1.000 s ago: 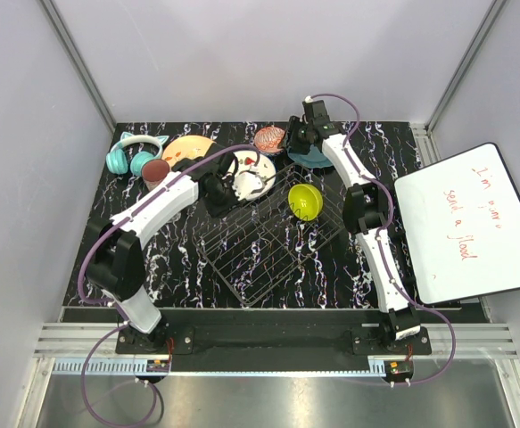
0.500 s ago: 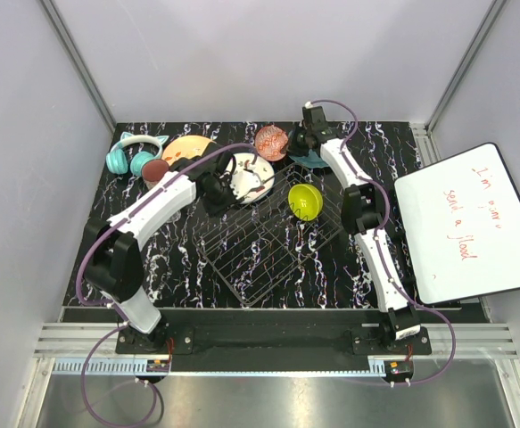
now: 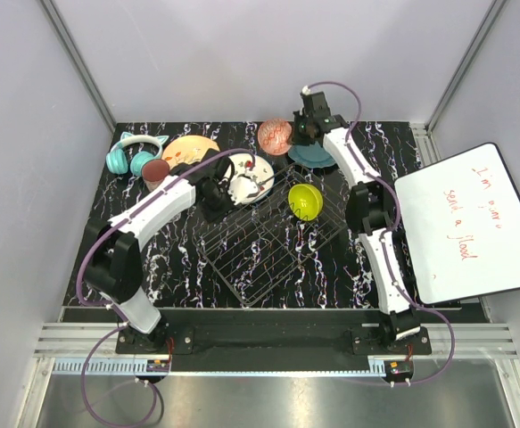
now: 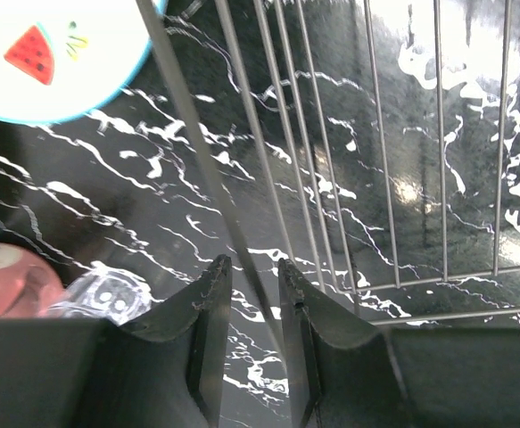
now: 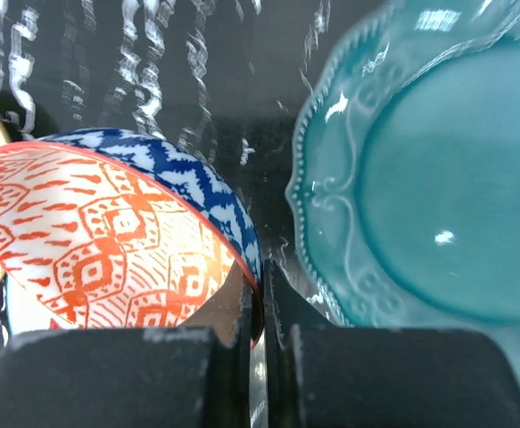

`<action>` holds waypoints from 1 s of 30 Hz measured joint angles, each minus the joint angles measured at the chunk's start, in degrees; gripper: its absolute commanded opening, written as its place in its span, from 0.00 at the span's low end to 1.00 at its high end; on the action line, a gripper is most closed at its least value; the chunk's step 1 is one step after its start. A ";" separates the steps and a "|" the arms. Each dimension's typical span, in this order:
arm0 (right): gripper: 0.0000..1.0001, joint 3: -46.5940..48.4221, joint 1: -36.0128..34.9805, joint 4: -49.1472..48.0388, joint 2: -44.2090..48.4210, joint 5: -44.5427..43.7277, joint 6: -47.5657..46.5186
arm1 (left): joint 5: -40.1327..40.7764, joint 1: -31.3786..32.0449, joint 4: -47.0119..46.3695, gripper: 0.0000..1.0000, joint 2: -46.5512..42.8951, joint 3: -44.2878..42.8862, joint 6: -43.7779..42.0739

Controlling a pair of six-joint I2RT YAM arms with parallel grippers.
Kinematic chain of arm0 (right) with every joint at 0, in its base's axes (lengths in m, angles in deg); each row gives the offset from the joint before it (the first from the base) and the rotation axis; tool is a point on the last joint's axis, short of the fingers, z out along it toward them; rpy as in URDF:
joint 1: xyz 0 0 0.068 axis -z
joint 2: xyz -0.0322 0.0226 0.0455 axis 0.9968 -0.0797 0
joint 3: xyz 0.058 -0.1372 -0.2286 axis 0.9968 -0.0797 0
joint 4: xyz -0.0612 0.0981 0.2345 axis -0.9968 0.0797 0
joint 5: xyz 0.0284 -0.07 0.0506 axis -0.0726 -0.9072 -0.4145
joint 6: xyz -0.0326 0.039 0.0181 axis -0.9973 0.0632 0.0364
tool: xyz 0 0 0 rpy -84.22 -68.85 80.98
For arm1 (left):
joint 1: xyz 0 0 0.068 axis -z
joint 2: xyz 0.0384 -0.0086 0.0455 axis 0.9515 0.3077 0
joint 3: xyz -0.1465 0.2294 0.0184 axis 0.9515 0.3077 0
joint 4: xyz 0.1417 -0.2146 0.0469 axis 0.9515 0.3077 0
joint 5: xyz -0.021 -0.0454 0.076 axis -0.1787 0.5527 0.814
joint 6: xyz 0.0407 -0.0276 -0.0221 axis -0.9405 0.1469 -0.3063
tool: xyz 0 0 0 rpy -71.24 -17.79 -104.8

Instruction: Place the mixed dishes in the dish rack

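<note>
My right gripper [image 3: 293, 135] [image 5: 260, 278] is shut on the rim of the red patterned bowl [image 3: 276, 135] [image 5: 108, 241], holding it tilted above the table behind the dish rack [image 3: 268, 241]. The teal plate [image 3: 315, 157] [image 5: 429, 196] lies just to its right. A yellow-green bowl [image 3: 305, 201] sits in the rack's far right part. My left gripper [image 3: 217, 189] [image 4: 249, 278] is narrowly open astride a rack wire [image 4: 242, 223], gripping nothing. The white watermelon-print plate [image 3: 251, 178] [image 4: 54, 53] lies beyond it at the rack's far left corner. The pink mug [image 4: 10, 281] [image 3: 155, 169] and clear glass [image 4: 103, 294] stand left of it.
The tan floral plate [image 3: 188, 149] and teal cat-ear headphones [image 3: 130, 153] lie at the back left. A whiteboard [image 3: 465, 223] rests off the table's right edge. Grey walls enclose the back and sides.
My right gripper shut on the red bowl's rim and raised it slightly towards the back. The left gripper drew back a little from the watermelon plate.
</note>
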 measured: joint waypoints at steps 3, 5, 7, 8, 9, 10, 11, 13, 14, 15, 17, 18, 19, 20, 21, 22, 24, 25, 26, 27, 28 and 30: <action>0.00 -2.27 -1.20 1.51 6.60 -5.18 -4.85 | -0.24 -0.59 0.11 0.31 0.00 0.94 0.02; 0.00 -4.85 -2.34 1.77 11.80 -9.35 -8.46 | -0.44 -0.92 -0.15 0.31 0.00 0.94 0.02; 0.00 -9.14 -4.09 1.20 18.43 -15.26 -12.98 | -0.83 -1.16 -0.33 0.31 0.00 0.94 0.20; 0.00 -12.11 -5.22 0.46 22.18 -17.94 -15.56 | -0.96 -1.22 -0.35 0.31 0.00 0.92 0.24; 0.00 -15.61 -6.45 -0.42 26.01 -21.00 -18.21 | -1.09 -1.22 -0.35 0.31 0.00 0.85 0.22; 0.00 -19.34 -7.85 -1.44 29.90 -24.09 -20.81 | -1.18 -1.22 -0.50 0.30 0.00 0.85 0.22; 0.00 -22.77 -9.29 -2.23 33.53 -26.77 -23.43 | -1.29 -1.25 -0.68 0.30 0.00 0.83 0.22; 0.00 -31.01 -12.98 -4.20 41.64 -33.38 -29.14 | -1.40 -1.38 -1.05 0.30 0.00 0.83 0.07; 0.00 -31.52 -13.27 -4.22 42.18 -33.75 -29.51 | -1.42 -1.38 -1.07 0.30 0.00 0.83 0.02; 0.00 -34.47 -14.60 -5.11 44.76 -36.15 -31.54 | -1.49 -1.40 -1.16 0.30 0.00 0.83 -0.07; 0.00 -40.59 -16.41 -5.81 49.35 -41.44 -34.82 | -1.64 -1.44 -1.29 0.30 -0.02 0.83 -0.22; 0.00 -43.06 -17.18 -5.46 51.04 -44.28 -36.28 | -1.70 -1.44 -1.40 0.30 -0.02 0.83 -0.24; 0.00 -44.59 -17.73 -4.83 51.98 -46.73 -37.42 | -1.75 -1.44 -1.46 0.30 0.00 0.83 -0.26; 0.00 -46.42 -18.49 -4.68 52.89 -49.72 -38.91 | -1.79 -1.44 -1.57 0.30 0.00 0.83 -0.26; 0.00 -48.19 -19.12 -4.63 53.40 -53.11 -40.41 | -1.88 -1.44 -1.62 0.30 0.00 0.83 -0.26; 0.00 -49.96 -19.76 -4.61 53.64 -56.65 -41.92 | -1.95 -1.46 -1.66 0.30 0.00 0.83 -0.24; 0.00 -53.53 -20.90 -4.04 53.68 -62.40 -44.78 | -2.08 -1.49 -1.62 0.30 0.11 0.59 -0.22; 0.00 -55.28 -21.24 -3.78 53.72 -64.37 -45.75 | -2.16 -1.51 -1.60 0.29 0.15 0.39 -0.22; 0.00 -57.61 -21.70 -2.80 53.81 -66.42 -46.69 | -2.23 -1.53 -1.62 0.30 0.22 0.17 -0.22; 0.00 -59.39 -21.97 -1.44 53.83 -67.69 -47.12 | -2.29 -1.53 -1.62 0.30 0.28 -0.09 -0.22; 0.00 -60.65 -22.16 0.44 53.83 -68.22 -47.15 | -2.34 -1.53 -1.60 0.30 0.35 -0.39 -0.22; 0.00 -61.48 -22.49 5.11 53.88 -68.85 -45.59 | -2.40 -1.55 -1.70 0.29 0.46 -0.81 -0.22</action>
